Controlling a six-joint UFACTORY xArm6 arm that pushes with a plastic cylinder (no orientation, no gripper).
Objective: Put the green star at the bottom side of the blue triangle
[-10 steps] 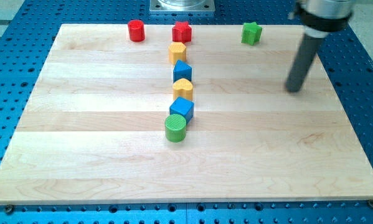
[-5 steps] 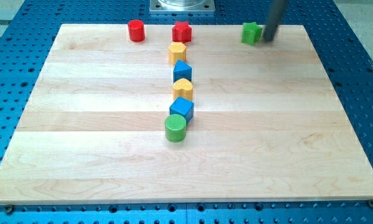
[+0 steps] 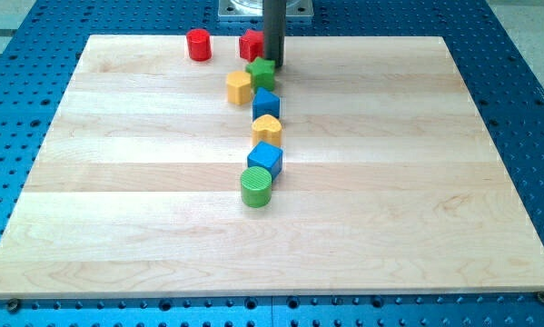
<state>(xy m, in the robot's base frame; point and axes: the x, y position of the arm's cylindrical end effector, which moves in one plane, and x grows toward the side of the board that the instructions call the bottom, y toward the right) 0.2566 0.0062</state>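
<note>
The green star (image 3: 261,74) lies near the view's top centre, just above the blue triangle (image 3: 266,104) and close against it. My tip (image 3: 275,65) stands at the star's upper right edge, touching or almost touching it. The rod hides part of the red star (image 3: 250,44) behind it. The yellow hexagon (image 3: 240,87) sits just left of the green star and the blue triangle.
Below the blue triangle, a column runs down the board: a yellow heart (image 3: 267,130), a blue cube (image 3: 265,160) and a green cylinder (image 3: 256,187). A red cylinder (image 3: 198,44) stands at the top left. The wooden board (image 3: 417,209) lies on a blue perforated table.
My tip swept left along the top of the board, pushing the green star from the top right to just above the blue triangle. The yellow hexagon was knocked left and down.
</note>
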